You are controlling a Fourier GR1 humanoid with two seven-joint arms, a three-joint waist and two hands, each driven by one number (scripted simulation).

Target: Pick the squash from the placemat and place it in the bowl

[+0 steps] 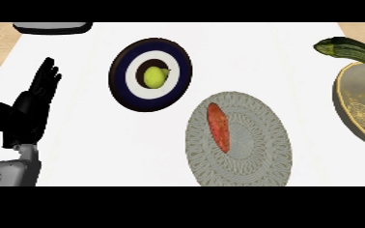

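Note:
A long orange-red squash (219, 127) lies on the left part of a round grey woven placemat (257, 149) at the lower middle of the head view. Up and to the left stands a dark bowl (121, 72) with a white inner ring, and a yellow-green round fruit (154, 77) sits in its middle. My left hand (32, 104) rests at the left edge, open with its fingers up, well away from the squash and the bowl. My right hand does not show.
A second, olive-brown dish (342, 101) is cut off by the right edge, with a dark green squash-like vegetable (342, 47) at its top. A grey-rimmed object (53, 27) pokes in at the top left. White counter lies between them.

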